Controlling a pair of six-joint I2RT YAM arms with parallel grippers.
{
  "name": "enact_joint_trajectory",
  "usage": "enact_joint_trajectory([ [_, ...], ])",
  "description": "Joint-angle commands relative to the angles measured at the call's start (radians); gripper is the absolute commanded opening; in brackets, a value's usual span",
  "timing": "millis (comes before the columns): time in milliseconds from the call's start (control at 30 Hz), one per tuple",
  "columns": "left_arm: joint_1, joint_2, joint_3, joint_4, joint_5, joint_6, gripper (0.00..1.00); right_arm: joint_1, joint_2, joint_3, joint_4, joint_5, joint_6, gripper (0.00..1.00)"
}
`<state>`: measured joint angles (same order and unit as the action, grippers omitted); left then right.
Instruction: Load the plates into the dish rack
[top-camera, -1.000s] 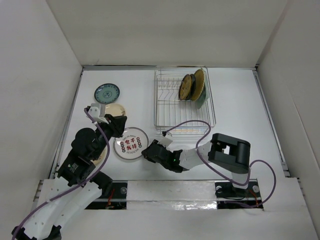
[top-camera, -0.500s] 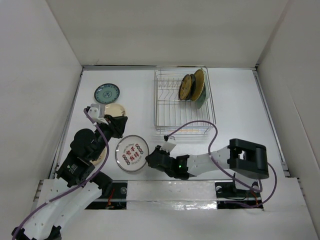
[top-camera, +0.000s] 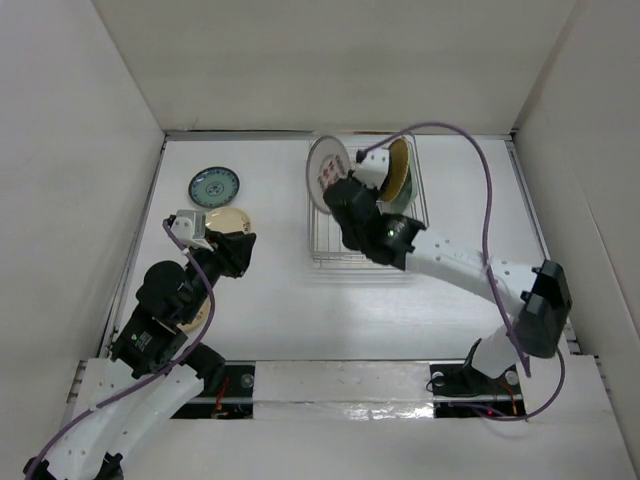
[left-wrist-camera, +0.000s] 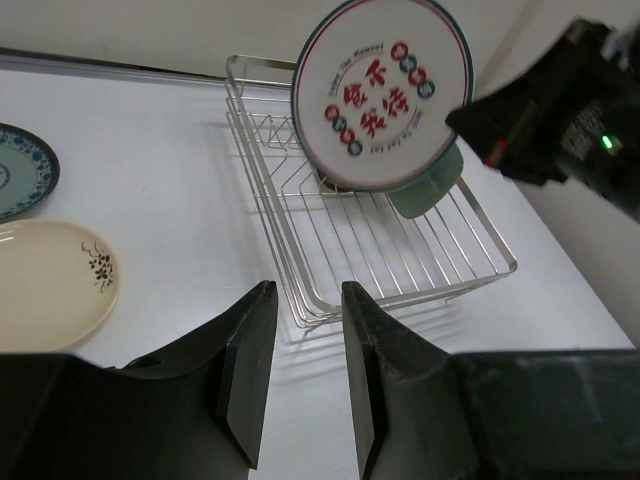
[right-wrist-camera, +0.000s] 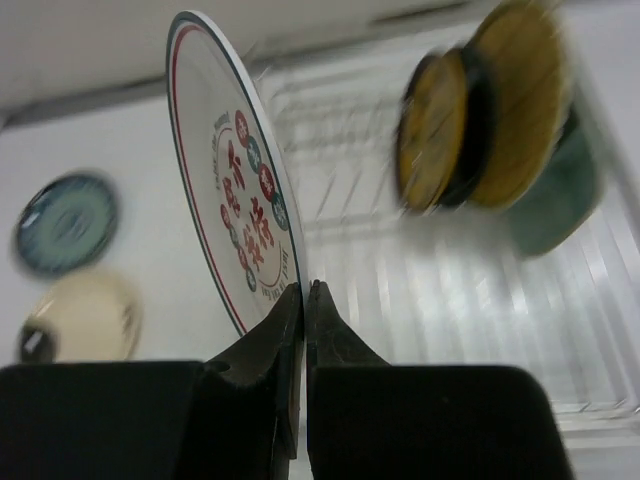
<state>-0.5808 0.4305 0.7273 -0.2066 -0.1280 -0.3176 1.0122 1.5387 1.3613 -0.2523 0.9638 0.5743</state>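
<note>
My right gripper (top-camera: 343, 190) is shut on the rim of the white plate with red characters (top-camera: 327, 173), holding it on edge above the left part of the silver wire dish rack (top-camera: 322, 245). The plate shows in the right wrist view (right-wrist-camera: 232, 220) and the left wrist view (left-wrist-camera: 382, 92). A gold dark-rimmed plate (top-camera: 399, 168) and a dark plate (top-camera: 373, 176) stand in the rack's far right, with a pale green one (top-camera: 404, 203) beside them. The teal patterned plate (top-camera: 214, 186) and the cream plate (top-camera: 228, 220) lie on the table at the left. My left gripper (top-camera: 243, 250) is open and empty by the cream plate.
White walls close the table in on the left, back and right. The left arm's body covers the table's near left part. The right arm stretches from its base (top-camera: 487, 372) at the near right across to the rack.
My right gripper has lifted the white plate with red characters off the near table, turned it on edge and carried it far up over the rack. The left arm has hardly moved.
</note>
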Motion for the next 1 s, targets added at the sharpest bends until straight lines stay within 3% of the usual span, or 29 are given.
enact_joint_trajectory([
  [0,0.002,-0.006,0.003,0.044,0.010,0.005,0.30,-0.104,0.150,0.198,-0.091,0.193,-0.295,0.00],
  [200,0.002,-0.003,0.001,0.049,0.039,0.005,0.30,-0.265,0.322,0.450,-0.224,0.197,-0.357,0.00],
  [333,0.002,-0.003,0.001,0.052,0.050,0.006,0.30,-0.287,0.392,0.554,-0.274,0.174,-0.369,0.00],
  [900,0.002,0.014,0.003,0.050,0.019,0.009,0.31,-0.307,0.610,0.622,-0.306,0.024,-0.286,0.00],
  [967,0.002,0.016,0.003,0.050,0.008,0.009,0.31,-0.307,0.594,0.622,-0.306,0.007,-0.274,0.06],
])
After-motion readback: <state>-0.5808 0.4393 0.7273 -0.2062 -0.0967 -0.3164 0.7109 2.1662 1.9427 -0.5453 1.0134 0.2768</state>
